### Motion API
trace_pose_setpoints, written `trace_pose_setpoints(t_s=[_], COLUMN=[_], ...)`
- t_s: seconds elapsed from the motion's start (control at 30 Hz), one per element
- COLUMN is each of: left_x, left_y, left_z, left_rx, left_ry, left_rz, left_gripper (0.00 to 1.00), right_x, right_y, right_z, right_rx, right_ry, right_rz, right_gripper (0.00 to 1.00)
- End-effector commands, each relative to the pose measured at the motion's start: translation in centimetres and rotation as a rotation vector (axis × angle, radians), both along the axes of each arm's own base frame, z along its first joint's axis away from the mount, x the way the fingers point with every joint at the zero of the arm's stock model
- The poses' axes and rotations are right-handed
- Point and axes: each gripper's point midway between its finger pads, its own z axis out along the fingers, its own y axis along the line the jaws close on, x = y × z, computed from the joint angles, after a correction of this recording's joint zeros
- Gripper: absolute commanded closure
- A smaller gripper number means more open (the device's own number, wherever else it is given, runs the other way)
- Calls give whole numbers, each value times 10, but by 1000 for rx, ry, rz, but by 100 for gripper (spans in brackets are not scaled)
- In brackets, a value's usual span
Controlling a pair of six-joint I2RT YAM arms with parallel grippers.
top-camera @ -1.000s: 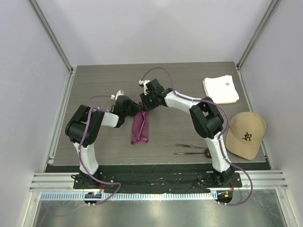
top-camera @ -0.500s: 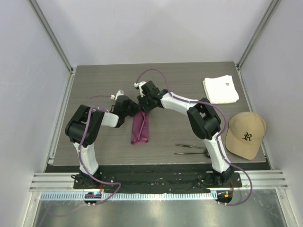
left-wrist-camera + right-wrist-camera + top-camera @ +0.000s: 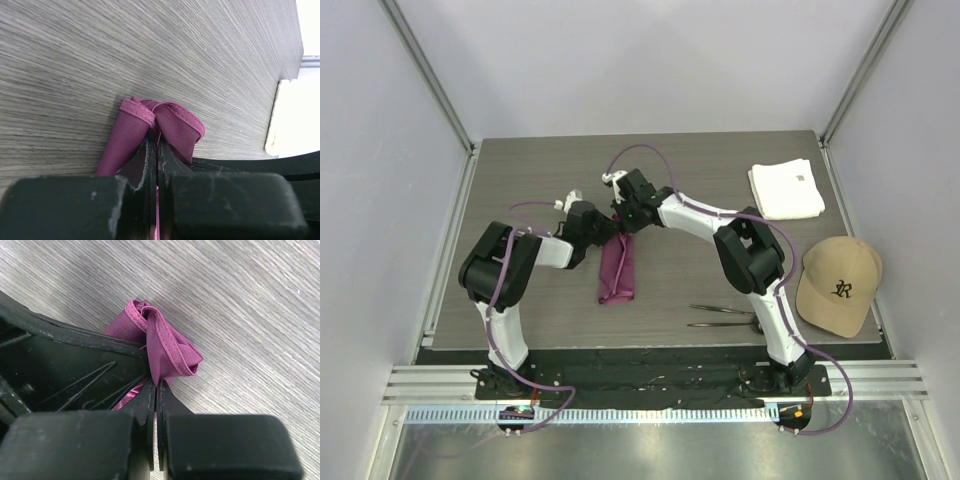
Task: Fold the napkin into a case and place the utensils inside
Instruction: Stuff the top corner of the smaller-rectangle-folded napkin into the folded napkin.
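The napkin (image 3: 617,270) lies as a long narrow magenta strip mid-table, running toward me. Both grippers meet at its far end. In the left wrist view my left gripper (image 3: 157,144) is shut on bunched hem of the napkin (image 3: 175,125), with cloth showing between the jaws. My right gripper (image 3: 155,386) is likewise shut on a fold of the napkin (image 3: 167,347), right beside the left gripper's black finger (image 3: 65,365). From above, the left gripper (image 3: 607,236) and right gripper (image 3: 623,227) nearly touch. The utensils (image 3: 725,316) lie side by side near the front edge, to the right.
A folded white cloth (image 3: 786,190) sits at the back right of the table (image 3: 520,180). A tan cap (image 3: 838,285) rests at the right edge, close to the utensils' heads. The right arm's elbow (image 3: 750,255) arches over the table's right half.
My right gripper has closed on the napkin's far end; it was partly open before. The right arm has edged slightly left toward the left gripper. The left gripper has kept its hold.
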Motion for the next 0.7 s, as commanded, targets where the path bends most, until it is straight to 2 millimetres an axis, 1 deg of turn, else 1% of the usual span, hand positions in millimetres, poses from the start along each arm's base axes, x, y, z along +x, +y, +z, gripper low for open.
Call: trace_pose_setpoints(t_s=[0.0,0.1,0.13,0.17,0.23,0.27,0.33,0.37,0.43,0.47,0.53,0.6,0.67], left_x=[-5,-2,-2,-1,-1,-4,-3,-4,-3,-3,0,0,-2], left_y=[6,2,0,-1,-1,1,1,0,-6,-8,-11,-12,-12], left_z=[-22,-19,-19,-15,-12,-14,-11,-12,-9,-12,-8,-11,-12], left_rx=[62,54,52,38,26,25,16,10,-17,-27,-54,-66,-81], left_ry=[50,35,28,5,-25,-28,-49,-47,-55,-52,-75,-70,-68], left_rz=[33,31,27,25,28,32,34,26,9,6,2,4,12], left_gripper=[100,96,91,84,77,71,67,62,55,47,47,47,44], right_x=[-2,-5,-6,-5,-5,-4,-2,-4,-3,-4,-5,-5,-5], right_y=[17,18,19,16,14,10,7,6,4,4,7,8,7], right_z=[22,22,23,21,21,20,21,19,18,18,19,22,25], right_rx=[97,135,154,159,180,189,212,220,229,235,246,252,255], right_ry=[11,40,48,55,78,87,99,113,120,126,126,123,117], right_rz=[9,2,2,-3,-8,-16,-26,-26,-28,-22,-13,-14,-14], right_gripper=[99,99,99,99,99,99,99,99,99,99,99,99,99])
